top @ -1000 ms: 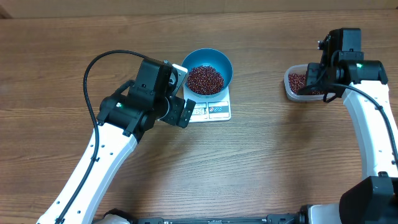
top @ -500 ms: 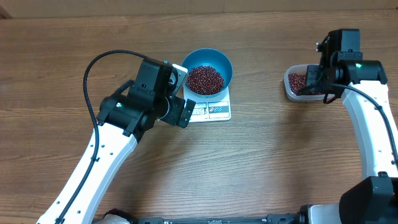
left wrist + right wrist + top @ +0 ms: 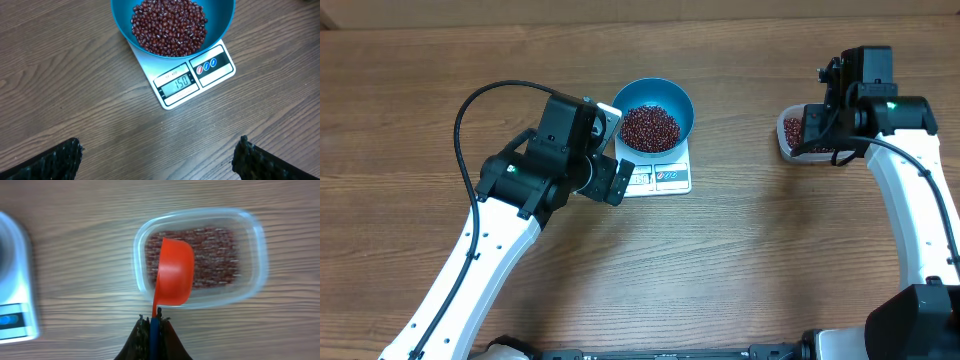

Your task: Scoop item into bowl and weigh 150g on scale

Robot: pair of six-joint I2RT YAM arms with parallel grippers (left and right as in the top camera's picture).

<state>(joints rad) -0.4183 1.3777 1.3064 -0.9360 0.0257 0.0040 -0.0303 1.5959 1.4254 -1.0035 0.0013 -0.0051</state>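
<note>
One bowl [image 3: 683, 108], one scale [image 3: 666, 179], one tub [image 3: 256, 267], one scoop [image 3: 175, 275]

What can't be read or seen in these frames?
- Overhead: scale display too small to read; tub half covered by the right arm.
- Left wrist: far rim of bowl cut off by top edge; left gripper fingers cut off by bottom edge.
- Right wrist: blurred; whether the scoop is loaded unclear; scale cut off by left edge.
</note>
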